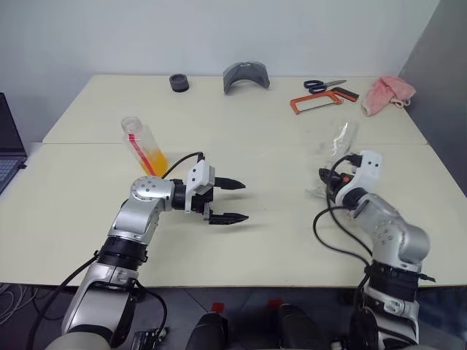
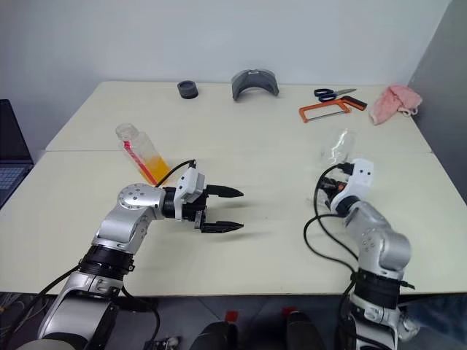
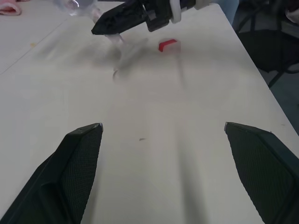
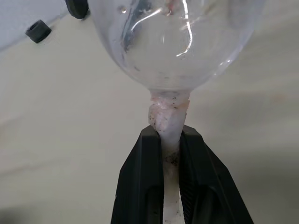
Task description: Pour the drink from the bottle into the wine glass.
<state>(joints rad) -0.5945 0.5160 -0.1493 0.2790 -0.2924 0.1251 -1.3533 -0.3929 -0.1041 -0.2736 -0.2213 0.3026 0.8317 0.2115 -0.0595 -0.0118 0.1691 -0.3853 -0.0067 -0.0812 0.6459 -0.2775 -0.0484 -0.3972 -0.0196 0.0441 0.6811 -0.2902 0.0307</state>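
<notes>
my right gripper [image 4: 170,140] is clenched on the stem of the glass [image 4: 175,51]: in the right wrist view the two black fingers [image 4: 140,182] press either side of the pale stem, just under the rounded bowl. bowl looks empty, clear, with glints and small specks. in the left eye view that gripper [image 1: 330,184] sits right of centre, and the glass [image 1: 338,138] rises tilted above it, toward the upper right.

my left gripper [image 1: 228,200] is released, jaws wide apart, nothing between them. it is at the centre of the left eye view, fingers pointing toward the right of the frame, well above the table [image 1: 277,233]. in the left wrist view the two fingertips [image 3: 88,140] stand at the lower corners with bare tabletop between; at the top of that view is my right gripper with the glass, blurred, and a small red thing [image 3: 167,45] lying on the table beside it. i cannot tell what it is.

the bottle [image 1: 143,146] is left of centre, up and left of my left gripper, upright, cap off, open mouth at the top. the drink [image 1: 155,159] is orange and fills its lower part. a red stripe runs along its side. not touched by either gripper.

far edge of table, top of frame: a dark round piece [image 1: 179,82], a grey curved piece [image 1: 246,76], scissors [image 1: 321,85], an orange hacksaw [image 1: 321,99], a pink cloth [image 1: 387,95]. a laptop [image 1: 9,149] at the left edge.
</notes>
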